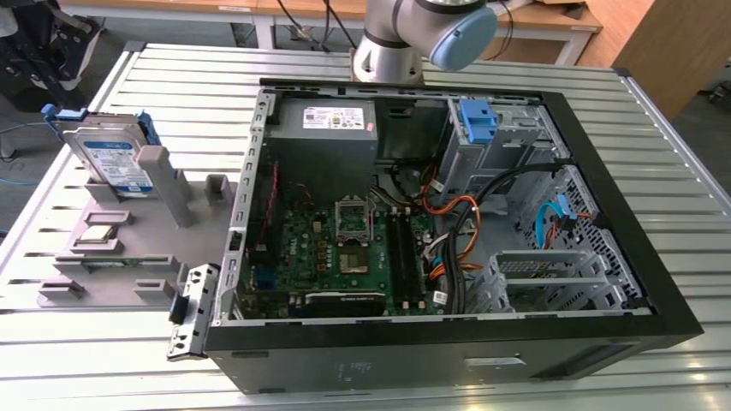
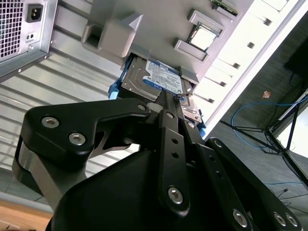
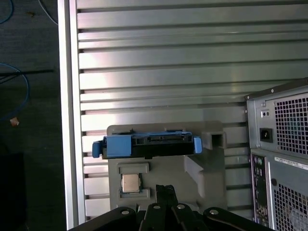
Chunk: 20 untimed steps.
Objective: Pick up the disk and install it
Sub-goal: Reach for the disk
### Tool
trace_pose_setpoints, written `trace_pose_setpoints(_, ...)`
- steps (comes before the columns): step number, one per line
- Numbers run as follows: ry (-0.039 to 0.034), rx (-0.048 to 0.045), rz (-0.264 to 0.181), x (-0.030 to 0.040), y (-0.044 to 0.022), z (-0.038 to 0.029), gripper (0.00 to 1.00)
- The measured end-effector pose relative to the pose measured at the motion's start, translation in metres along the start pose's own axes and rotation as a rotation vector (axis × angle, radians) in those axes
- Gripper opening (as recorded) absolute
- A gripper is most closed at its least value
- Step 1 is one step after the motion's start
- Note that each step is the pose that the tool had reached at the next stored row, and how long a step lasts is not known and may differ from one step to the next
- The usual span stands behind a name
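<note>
The slatted worktop [image 1: 639, 128] carries the open computer case [image 1: 674, 317] on the exterior view's right and a grey holder [image 1: 109, 257] on its left. The disk [image 3: 147, 144] stands on edge in that holder. My hand [image 3: 165, 188] hangs above it, apart, fingers pressed together and holding nothing. I judge the disk's long top edge runs along my fingers' closing line, not across it.

An open computer case [image 1: 434, 360] lies on the slatted tabletop [image 1: 183, 77], beside a grey holder [image 1: 68, 291] carrying a chip [image 1: 98, 233].
</note>
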<state>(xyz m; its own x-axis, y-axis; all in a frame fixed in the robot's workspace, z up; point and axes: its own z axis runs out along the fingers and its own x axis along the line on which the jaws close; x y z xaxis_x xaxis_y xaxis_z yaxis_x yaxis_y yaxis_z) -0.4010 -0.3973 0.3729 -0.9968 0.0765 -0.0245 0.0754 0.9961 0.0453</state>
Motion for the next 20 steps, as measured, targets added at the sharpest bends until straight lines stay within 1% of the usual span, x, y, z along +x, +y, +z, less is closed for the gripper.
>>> trace_pose_setpoints(6,-0.0002,-0.0001,0.000,0.0006,0.0038,0.0051,0.10)
trace_pose_setpoints(17,-0.0002,-0.0001,0.000,0.0019,0.0177,0.0130,0.10)
trace_pose_setpoints(20,-0.0002,-0.0001,0.000,0.0021,0.0205,0.0143,0.10)
